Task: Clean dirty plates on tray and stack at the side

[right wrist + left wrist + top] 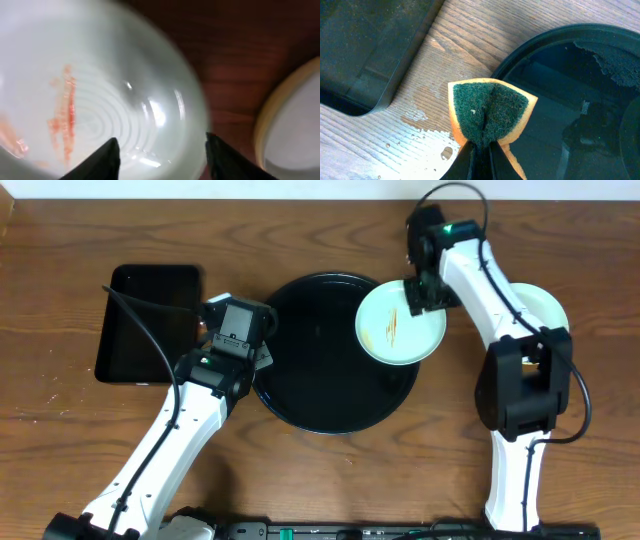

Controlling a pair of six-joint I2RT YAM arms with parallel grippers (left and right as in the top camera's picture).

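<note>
The mint plate (400, 322) looks stiff, slick and breakable, best pinched at its rim, which the half-open right hand (160, 141) straddles, while the left hand (481, 150) clamps the sponge (490, 112).

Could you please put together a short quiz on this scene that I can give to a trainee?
1. True or false: the left gripper is shut on the green-faced sponge.
2. Seen from overhead, where is the sauce-streaked mint plate relative to the round black tray? A) wholly inside it B) across its right rim C) clear of it
3. What sits to the left of the round tray?
Key: 1 true. 2 B. 3 the rectangular black tray.
</note>
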